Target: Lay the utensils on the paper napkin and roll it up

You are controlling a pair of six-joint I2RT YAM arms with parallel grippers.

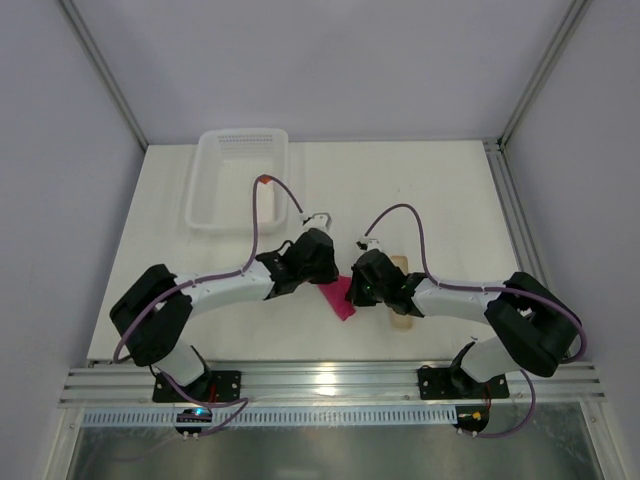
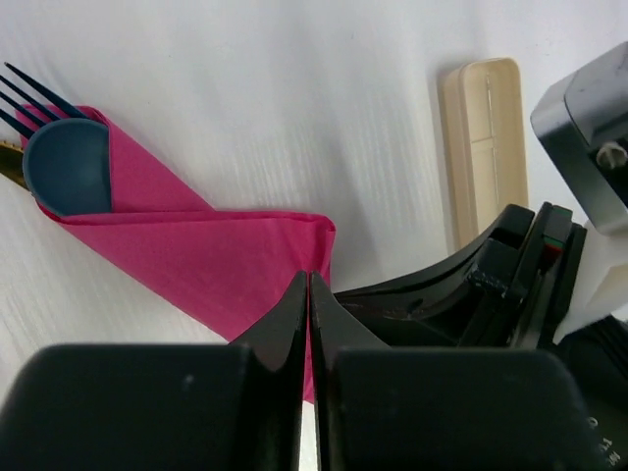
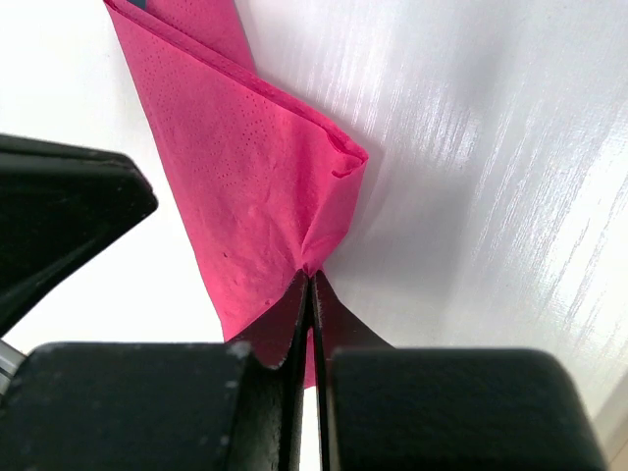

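On the white desk [image 1: 450, 190], between the two arms, lies the pink napkin [image 2: 226, 260], already folded into a narrow wrap near the beige strip [image 2: 483, 147]. The left gripper [image 2: 309, 292] has its fingers pressed together above the napkin. The right gripper [image 3: 310, 287] pinches the paper from the other side. The spoon [image 2: 69, 167] and fork [image 2: 29, 98] poke out of the far end, with a sliver of the knife [image 2: 5, 165] beside them. To finish the roll well, I judge both grippers should turn together. The paper should be kept taut without tearing, so the utensils do not slip out.
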